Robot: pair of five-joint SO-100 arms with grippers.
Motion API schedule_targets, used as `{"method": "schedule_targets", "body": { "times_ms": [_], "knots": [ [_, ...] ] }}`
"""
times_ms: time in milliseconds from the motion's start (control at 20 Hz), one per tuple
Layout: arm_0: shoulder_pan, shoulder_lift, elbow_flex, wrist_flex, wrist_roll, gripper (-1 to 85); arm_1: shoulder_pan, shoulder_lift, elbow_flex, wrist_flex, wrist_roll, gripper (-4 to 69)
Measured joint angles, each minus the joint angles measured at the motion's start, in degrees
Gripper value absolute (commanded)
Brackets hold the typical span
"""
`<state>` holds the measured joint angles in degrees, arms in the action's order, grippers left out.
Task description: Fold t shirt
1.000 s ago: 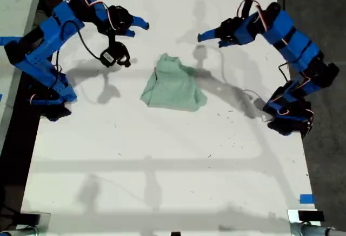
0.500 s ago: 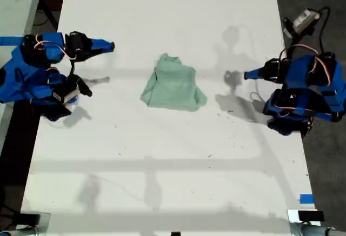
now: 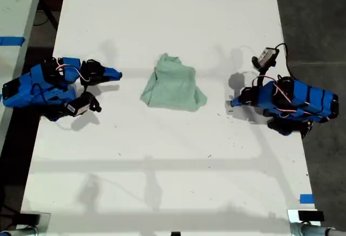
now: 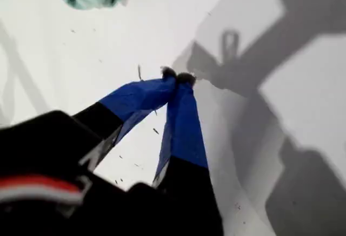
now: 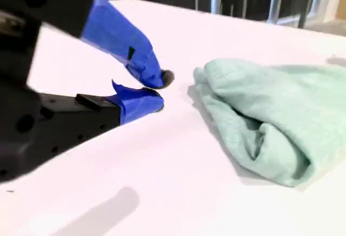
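t shirt (image 3: 174, 84) sits folded in a compact bundle between my first gripper (image 4: 177, 76), clenched empty, and my second gripper (image 5: 157, 91), closed and empty, so folding looks done.

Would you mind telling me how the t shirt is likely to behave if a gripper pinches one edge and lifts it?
The t shirt lies in soft, wrinkled folds, so it would probably droop and unfold. It looks thin, likely light. Pushed, it would probably bunch rather than slide.
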<state>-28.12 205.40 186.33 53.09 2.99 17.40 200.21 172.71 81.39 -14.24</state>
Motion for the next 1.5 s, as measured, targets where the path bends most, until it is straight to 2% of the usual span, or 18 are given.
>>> {"method": "schedule_targets", "body": {
  "times_ms": [150, 250, 300, 400, 600, 750, 800, 1500],
  "knots": [
    [-0.3, 0.1, 0.0, 3.8, 2.9, 10.4, 0.3, 0.1, 1.2, -0.3, 1.7, 9.4],
    [-0.4, 0.1, 0.0, 4.5, 9.6, 10.4, 0.0, 0.1, 1.3, -0.3, 1.8, 9.4],
    [0.1, 0.1, 0.0, 4.5, 10.1, 10.4, -0.5, 0.1, 1.3, -0.3, -0.8, 9.3],
    [2.4, 0.1, 0.0, 4.5, 4.0, 10.4, -1.3, 0.1, 1.3, -0.3, -11.2, 8.9],
    [3.9, 0.1, 0.0, 4.5, 6.9, 10.4, -5.4, 0.1, 1.3, -0.3, -19.7, 8.3],
    [4.0, 0.1, 0.0, 4.5, 6.9, 10.4, -6.8, 0.1, 1.5, -0.3, -30.5, 7.1],
    [4.2, 0.1, 0.0, 4.5, 6.9, 10.4, -6.9, 0.1, 1.5, -0.3, -31.6, 6.9],
    [4.2, 0.1, 0.0, 4.5, 6.9, 10.4, -6.8, 0.1, 1.5, -0.3, -32.3, 5.0]
  ]
}}
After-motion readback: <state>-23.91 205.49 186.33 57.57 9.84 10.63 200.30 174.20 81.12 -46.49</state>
